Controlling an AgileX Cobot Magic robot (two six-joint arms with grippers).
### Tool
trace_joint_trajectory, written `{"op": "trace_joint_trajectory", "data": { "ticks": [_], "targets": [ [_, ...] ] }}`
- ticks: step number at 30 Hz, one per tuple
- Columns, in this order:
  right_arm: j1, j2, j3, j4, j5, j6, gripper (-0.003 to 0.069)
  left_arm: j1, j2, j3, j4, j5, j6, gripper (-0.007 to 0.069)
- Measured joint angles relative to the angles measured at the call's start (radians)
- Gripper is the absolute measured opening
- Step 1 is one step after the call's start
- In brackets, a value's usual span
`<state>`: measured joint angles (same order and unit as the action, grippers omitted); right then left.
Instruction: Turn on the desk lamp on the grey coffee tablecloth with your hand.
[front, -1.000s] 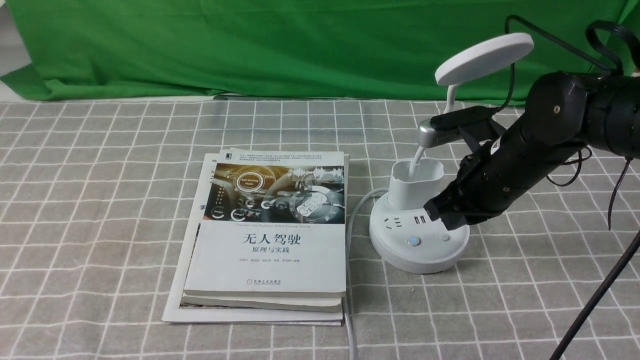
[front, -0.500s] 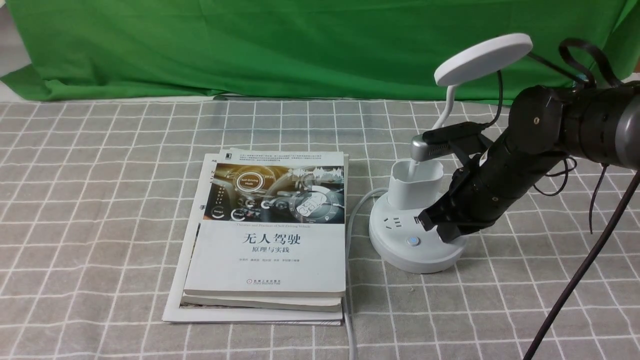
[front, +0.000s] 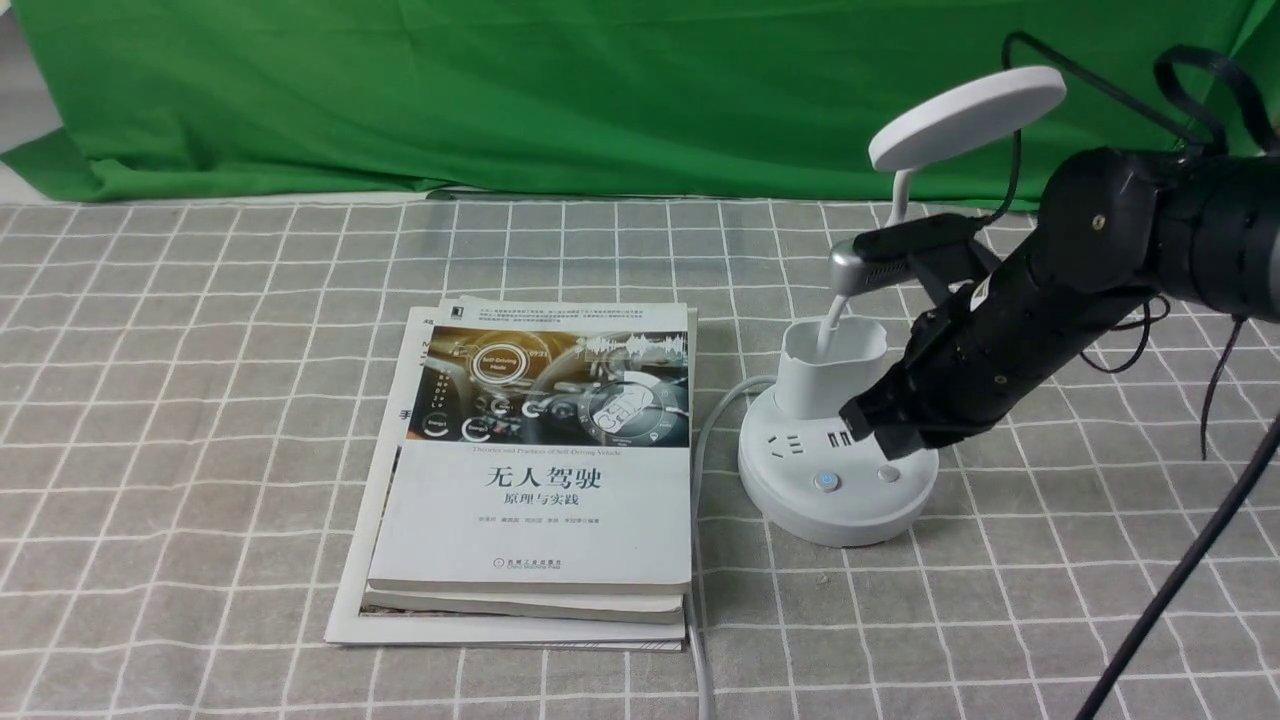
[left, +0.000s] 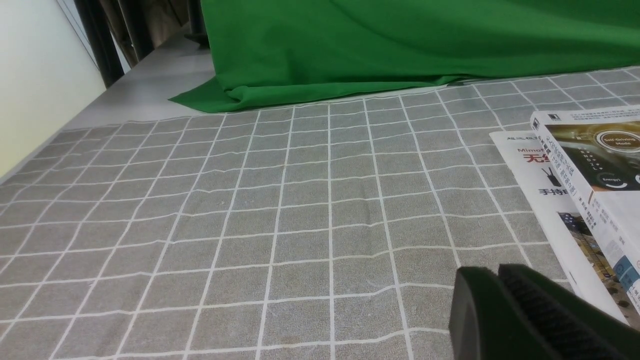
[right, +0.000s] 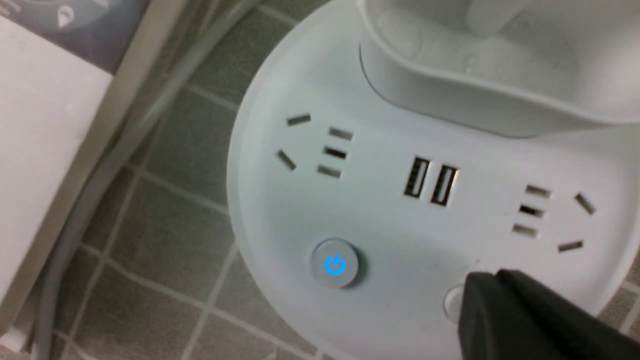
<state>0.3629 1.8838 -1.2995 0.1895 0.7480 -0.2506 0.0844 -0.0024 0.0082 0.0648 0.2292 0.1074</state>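
Standing on the grey coffee tablecloth at 3 o'clock from a stack of books, the desk lamp was white plastic: a flat round disc head tilted up toward 1 o'clock, a thin bent neck dropping into a cup holder, and a round base with sockets, two USB ports and two buttons. The power button, at 7 o'clock on the base, glowed with a blue symbol; whether the disc head was lit was hard to tell. The right end effector was clenched and empty, its dark tip just over the second button at 5 o'clock; contact could not be judged, and in the right wrist view the tip covered part of that button. Its camera block hid a stretch of the neck. The left end effector, cut off by the frame edge, had its fingers pressed together, empty, over the cloth near the books.
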Motion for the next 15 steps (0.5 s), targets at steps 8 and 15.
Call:
{"op": "trace_joint_trajectory", "data": {
  "ticks": [8, 15],
  "targets": [
    [0.000, 0.045, -0.005, 0.002, 0.003, 0.002, 0.0033, 0.000, 0.000, 0.000, 0.000, 0.000, 0.000, 0.0019],
    [0.012, -0.018, 0.003, 0.000, 0.023, 0.002, 0.0033, 0.000, 0.000, 0.000, 0.000, 0.000, 0.000, 0.0019]
  ]
}}
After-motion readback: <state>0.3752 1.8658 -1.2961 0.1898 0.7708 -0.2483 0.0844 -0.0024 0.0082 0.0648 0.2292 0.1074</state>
